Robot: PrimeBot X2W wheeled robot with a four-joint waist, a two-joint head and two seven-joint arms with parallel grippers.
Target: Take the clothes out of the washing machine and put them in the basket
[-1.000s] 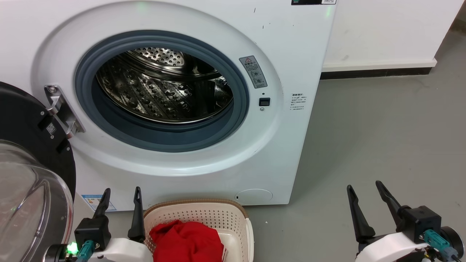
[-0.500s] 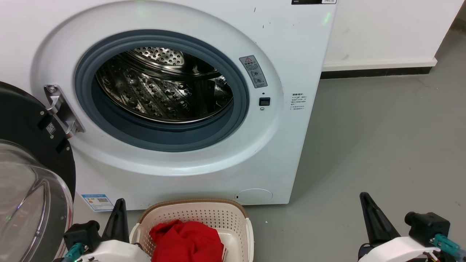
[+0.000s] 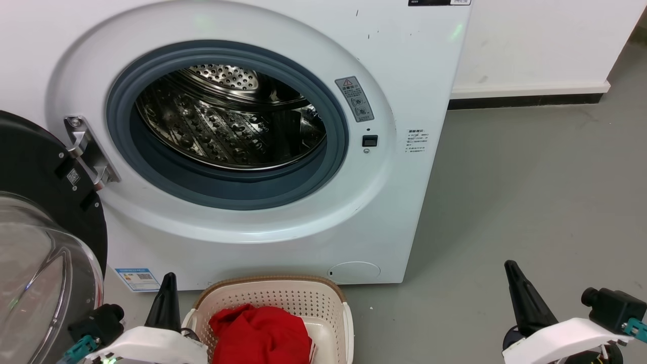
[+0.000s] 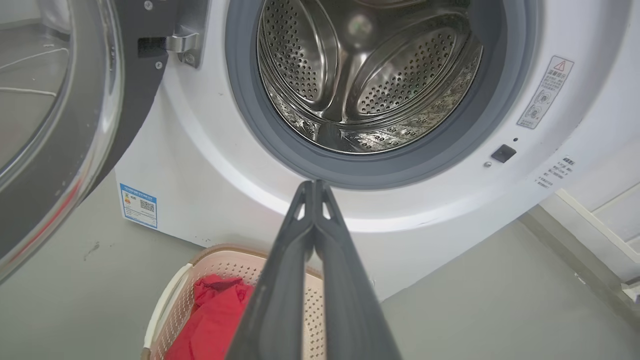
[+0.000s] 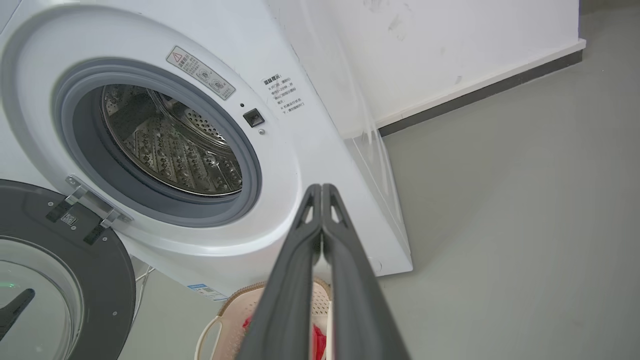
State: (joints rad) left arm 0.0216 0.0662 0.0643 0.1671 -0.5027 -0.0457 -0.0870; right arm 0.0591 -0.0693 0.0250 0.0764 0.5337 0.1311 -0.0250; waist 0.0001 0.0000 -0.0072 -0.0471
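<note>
The red clothes lie bunched in the cream basket on the floor, just in front of the washing machine. Its steel drum holds no fabric that I can see. In the left wrist view the drum is likewise bare, with the clothes in the basket below. My left gripper is shut on nothing, just left of the basket. My right gripper is also shut and holds nothing, over the floor to the right.
The machine's black-rimmed glass door stands swung open at the left, close to my left arm. Grey floor stretches to the right of the machine. A white wall with a dark skirting strip runs behind.
Both grippers have gone from open to shut and have sunk slightly lower in the head view. The clothes and basket have not moved; the camera shifted a little.
</note>
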